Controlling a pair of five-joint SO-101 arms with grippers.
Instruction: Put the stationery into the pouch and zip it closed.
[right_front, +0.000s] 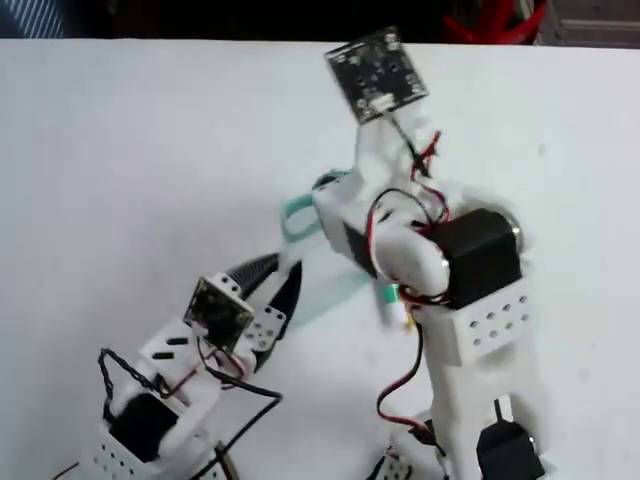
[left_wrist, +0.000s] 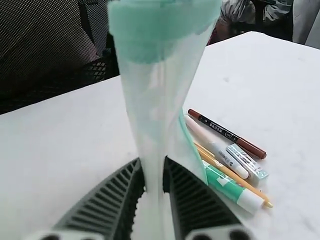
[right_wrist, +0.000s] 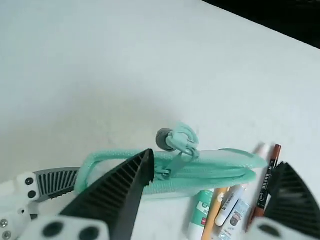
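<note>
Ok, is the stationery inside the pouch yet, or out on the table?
Out. The stationery lies bunched on the table beside the pouch, which the left hand pinches at one end.

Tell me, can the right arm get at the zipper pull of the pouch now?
Probably yes. The right gripper hangs open above the zipper pull with nothing between them. The left gripper clamps the pouch at one end, out of the way.
</note>
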